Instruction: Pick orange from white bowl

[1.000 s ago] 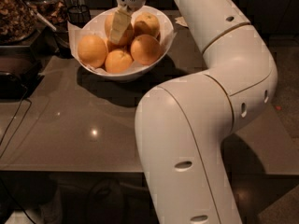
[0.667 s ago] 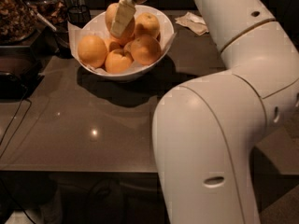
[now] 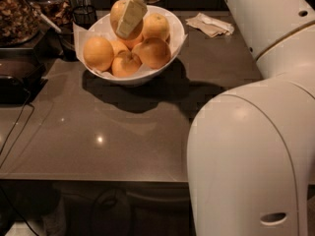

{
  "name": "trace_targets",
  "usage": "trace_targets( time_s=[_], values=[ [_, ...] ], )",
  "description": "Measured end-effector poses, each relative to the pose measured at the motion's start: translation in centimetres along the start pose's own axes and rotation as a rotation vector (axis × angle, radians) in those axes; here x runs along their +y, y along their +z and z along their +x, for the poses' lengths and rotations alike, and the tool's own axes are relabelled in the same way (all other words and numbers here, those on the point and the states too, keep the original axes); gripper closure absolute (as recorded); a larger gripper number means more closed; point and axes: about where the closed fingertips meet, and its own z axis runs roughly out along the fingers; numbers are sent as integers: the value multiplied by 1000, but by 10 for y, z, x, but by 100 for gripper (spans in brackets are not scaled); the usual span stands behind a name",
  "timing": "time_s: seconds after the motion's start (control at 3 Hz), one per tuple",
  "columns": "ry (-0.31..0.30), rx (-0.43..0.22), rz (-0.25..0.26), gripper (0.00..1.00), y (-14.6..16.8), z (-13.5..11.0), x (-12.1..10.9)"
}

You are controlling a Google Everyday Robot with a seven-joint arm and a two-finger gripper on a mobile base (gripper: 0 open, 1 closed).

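The white bowl (image 3: 173,47), lined with white paper, stands at the back left of the dark counter and holds several oranges (image 3: 99,53). My gripper (image 3: 129,17) comes down from the top edge over the bowl's back part. It is shut on one orange (image 3: 118,13) and holds it slightly above the others, with one pale finger (image 3: 131,14) across the orange's front. The other finger is hidden behind the fruit.
My white arm (image 3: 251,151) fills the right foreground and hides the counter's right side. A crumpled napkin (image 3: 212,24) lies behind the bowl on the right. A black mesh cup (image 3: 84,16), a jar (image 3: 17,11) and a black appliance (image 3: 15,77) stand at the left.
The gripper has risen from among the oranges with one orange in its grasp, now above the rest. The arm has shifted right in the view.
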Motion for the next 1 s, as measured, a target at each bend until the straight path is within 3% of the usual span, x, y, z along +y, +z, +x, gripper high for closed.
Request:
trace_targets(
  time_s=[0.33, 0.67, 1.0],
  values=[
    [21, -42, -12, 100, -9, -6, 9],
    [80, -103, 34, 100, -42, -7, 50],
    [85, -88, 15, 100, -32, -2, 57]
  ],
)
